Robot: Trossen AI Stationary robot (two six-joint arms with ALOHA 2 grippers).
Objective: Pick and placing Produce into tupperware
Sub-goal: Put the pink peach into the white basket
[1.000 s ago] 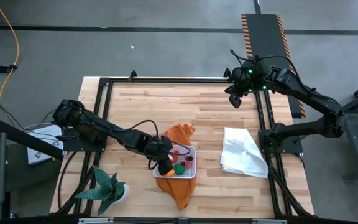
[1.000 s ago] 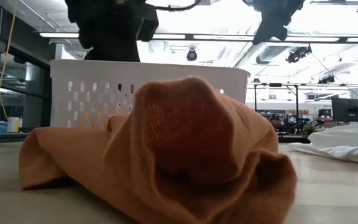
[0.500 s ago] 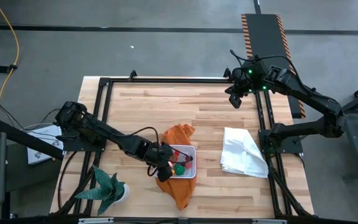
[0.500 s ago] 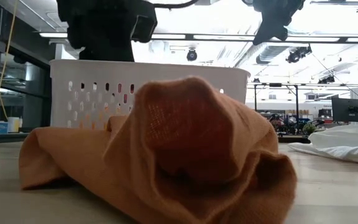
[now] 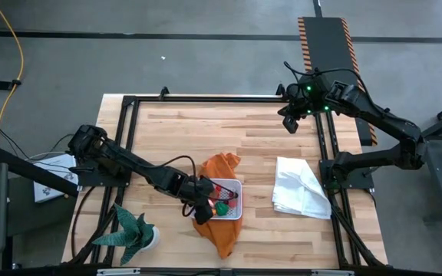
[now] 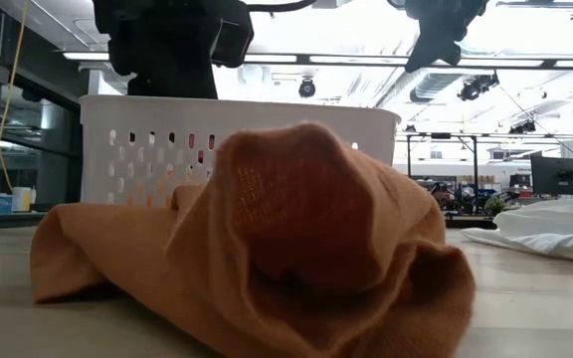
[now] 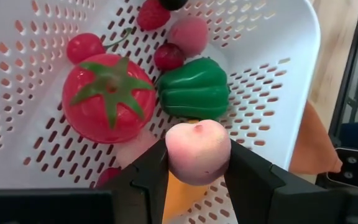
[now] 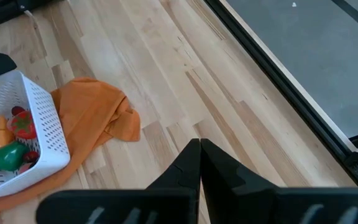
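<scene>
The white perforated tupperware (image 5: 227, 201) sits on an orange cloth (image 5: 221, 165) near the table's middle front. It holds a red tomato (image 7: 107, 96), a green pepper (image 7: 194, 93) and small red and pink produce pieces (image 7: 188, 34). My left gripper (image 5: 203, 204) reaches in over the tupperware's left side, shut on a pale pink round fruit (image 7: 197, 152). My right gripper (image 5: 290, 123) hangs shut and empty high over the table's far right; its joined fingertips (image 8: 199, 149) show in its own wrist view. My left gripper pinches the pink fruit's two opposite sides (image 7: 174, 163) between its two fingers (image 7: 154, 180). It slants down from the table's left. The fruit sits round and whole between the fingertips, over the tupperware's dotted base (image 7: 253, 118) beside the green pepper.
A crumpled white cloth (image 5: 301, 188) lies right of the tupperware. A green spiky potted plant (image 5: 133, 234) stands at the near left corner. In the low view the orange cloth (image 6: 296, 229) bulks in front of the tupperware's wall (image 6: 147, 149). A black frame (image 5: 206, 100) borders the table.
My left gripper has edged slightly toward the table's near edge over the tupperware, the pink fruit still between its fingers, and then kept still.
</scene>
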